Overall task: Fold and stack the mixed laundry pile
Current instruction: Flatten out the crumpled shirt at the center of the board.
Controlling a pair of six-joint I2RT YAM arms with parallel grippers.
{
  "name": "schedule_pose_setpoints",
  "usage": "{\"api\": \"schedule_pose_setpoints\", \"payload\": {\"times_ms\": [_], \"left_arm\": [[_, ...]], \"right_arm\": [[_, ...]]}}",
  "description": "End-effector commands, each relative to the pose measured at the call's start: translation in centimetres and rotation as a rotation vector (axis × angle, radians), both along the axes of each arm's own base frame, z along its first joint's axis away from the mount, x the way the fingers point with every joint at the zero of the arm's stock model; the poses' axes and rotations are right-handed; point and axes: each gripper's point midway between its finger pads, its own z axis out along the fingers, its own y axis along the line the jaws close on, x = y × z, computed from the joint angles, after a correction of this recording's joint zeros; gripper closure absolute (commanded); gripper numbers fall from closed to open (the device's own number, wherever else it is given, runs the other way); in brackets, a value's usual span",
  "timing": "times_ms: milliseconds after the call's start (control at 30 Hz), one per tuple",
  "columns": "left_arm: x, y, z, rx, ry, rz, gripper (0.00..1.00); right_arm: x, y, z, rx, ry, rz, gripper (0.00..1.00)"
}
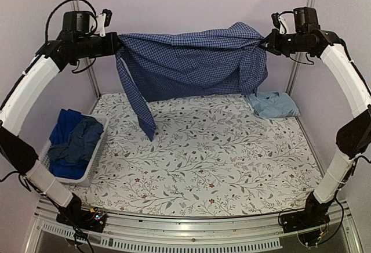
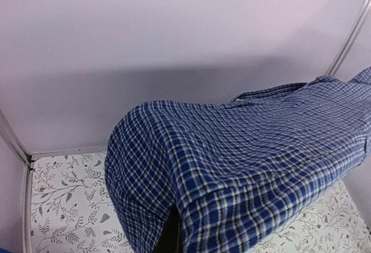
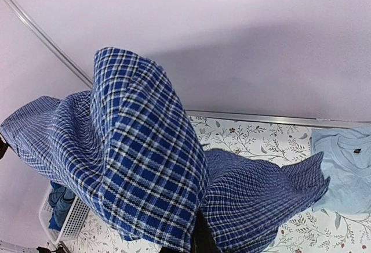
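While blue garments (image 1: 72, 143) lie in the white basket (image 1: 94, 167) near left and a folded light-blue shirt (image 1: 271, 104) sits far right, the left gripper (image 1: 117, 45) and right gripper (image 1: 265, 44) each clamp the checked shirt (image 1: 191, 61), stretched aloft over the far table (image 1: 220, 160); lower both evenly to land it flat.

left arm (image 1: 26, 90) arched from lower-left base up to upper left, forearm level, claw (image 1: 116, 45) pointing right, clamped on checked shirt (image 1: 191, 61) | right arm (image 1: 348, 79) arched from lower-right base to upper right, claw (image 1: 265, 44) pointing left, clamped on same shirt | claws level, well apart
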Motion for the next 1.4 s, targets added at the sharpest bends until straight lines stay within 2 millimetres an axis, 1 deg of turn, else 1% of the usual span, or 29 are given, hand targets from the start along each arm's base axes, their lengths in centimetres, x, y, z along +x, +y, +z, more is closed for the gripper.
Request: {"api": "schedule_pose_setpoints", "payload": {"times_ms": [0, 33, 67, 100, 133, 167, 200, 233, 267, 333, 400, 500, 567, 633, 667, 700, 767, 800, 900, 933, 1000, 1033, 1067, 1100, 1133, 1167, 1200, 1267, 1367], "left_arm": [[-6.7, -3.0, 3.4, -0.046, -0.164, -0.276, 1.00], [-8.8, -4.3, 2.1, -0.043, -0.158, -0.355, 0.95], [-10.9, -5.4, 0.8, -0.039, -0.146, -0.422, 0.84], [-12.9, -6.3, -1.2, -0.032, -0.117, -0.475, 0.75], [-14.7, -7.2, -3.9, -0.019, -0.059, -0.520, 0.50], [-16.2, -7.7, -7.5, 0.005, 0.033, -0.534, 0.30], [-17.5, -7.8, -9.9, 0.019, 0.108, -0.537, 0.11], [-18.4, -7.5, -11.9, 0.024, 0.176, -0.515, 0.02], [-19.2, -6.9, -12.7, 0.007, 0.212, -0.485, 0.00], [-20.0, -5.8, -13.1, -0.039, 0.204, -0.441, 0.00], [-19.5, -4.1, -13.1, -0.063, 0.161, -0.347, 0.00], [-17.3, -2.3, -14.9, -0.062, 0.208, -0.254, 0.00], [-15.5, -1.8, -17.7, -0.043, 0.319, -0.200, 0.00], [-14.3, -2.1, -21.5, 0.001, 0.464, -0.178, 0.03], [-14.4, -2.5, -23.6, 0.019, 0.555, -0.187, 0.06], [-14.3, -3.0, -25.1, 0.029, 0.621, -0.198, 0.10], [-14.0, -3.6, -27.3, 0.043, 0.699, -0.207, 0.16], [-13.8, -3.9, -27.9, 0.047, 0.721, -0.209, 0.19], [-13.2, -3.5, -30.1, 0.084, 0.798, -0.175, 0.22], [-13.0, -3.4, -30.9, 0.100, 0.823, -0.164, 0.23], [-13.2, -3.1, -32.5, 0.128, 0.884, -0.149, 0.24], [-13.4, -2.8, -33.3, 0.145, 0.916, -0.132, 0.25], [-13.6, -2.4, -34.0, 0.164, 0.941, -0.110, 0.25], [-13.9, -2.0, -34.6, 0.177, 0.964, -0.090, 0.25], [-14.1, -1.5, -35.0, 0.186, 0.983, -0.068, 0.26], [-14.4, -1.1, -35.3, 0.191, 1.002, -0.043, 0.26], [-14.7, -0.9, -35.4, 0.187, 1.017, -0.038, 0.26], [-15.6, -1.0, -35.9, 0.182, 1.049, -0.052, 0.26], [-17.2, -1.4, -37.0, 0.170, 1.094, -0.095, 0.25]], "right_arm": [[-4.1, -0.2, -3.4, -0.079, 0.096, 0.053, 1.00], [-5.1, -0.1, -5.4, -0.088, 0.146, 0.074, 1.00], [-6.5, -0.2, -7.4, -0.101, 0.185, 0.090, 1.00], [-7.9, -0.2, -10.2, -0.117, 0.245, 0.106, 1.00], [-10.0, -0.3, -11.8, -0.107, 0.286, 0.128, 0.96], [-12.1, -0.5, -14.4, -0.110, 0.375, 0.142, 0.84], [-13.6, -0.6, -17.0, -0.114, 0.458, 0.152, 0.61], [-15.3, -0.7, -18.9, -0.116, 0.532, 0.161, 0.40], [-16.4, -0.7, -20.3, -0.109, 0.577, 0.165, 0.28], [-17.7, -0.6, -20.9, -0.067, 0.584, 0.162, 0.13], [-18.1, -1.1, -19.3, -0.046, 0.524, 0.131, 0.06], [-17.3, -1.1, -19.9, -0.064, 0.538, 0.131, 0.07], [-16.4, -0.5, -20.9, -0.073, 0.559, 0.162, 0.12], [-15.1, 0.2, -22.3, -0.083, 0.584, 0.185, 0.16], [-14.5, 0.6, -22.5, -0.093, 0.576, 0.199, 0.16], [-13.8, 1.0, -23.3, -0.109, 0.584, 0.209, 0.17], [-12.3, 1.9, -23.7, -0.145, 0.561, 0.232, 0.19], [-11.5, 2.7, -24.4, -0.152, 0.572, 0.257, 0.20], [-9.6, 5.8, -24.5, -0.184, 0.527, 0.336, 0.21], [-8.9, 7.2, -25.3, -0.199, 0.529, 0.370, 0.21], [-7.6, 9.7, -25.5, -0.207, 0.502, 0.423, 0.22], [-7.0, 11.1, -25.0, -0.210, 0.474, 0.448, 0.22], [-6.3, 12.5, -25.8, -0.218, 0.471, 0.473, 0.22], [-5.7, 13.9, -26.0, -0.220, 0.456, 0.494, 0.22], [-4.9, 15.4, -24.8, -0.213, 0.414, 0.518, 0.22], [-4.7, 16.6, -26.0, -0.219, 0.434, 0.538, 0.22], [-4.7, 17.8, -26.0, -0.220, 0.435, 0.560, 0.22], [-4.9, 19.5, -28.7, -0.258, 0.476, 0.588, 0.22], [-5.4, 20.3, -31.2, -0.289, 0.501, 0.601, 0.17]]}}
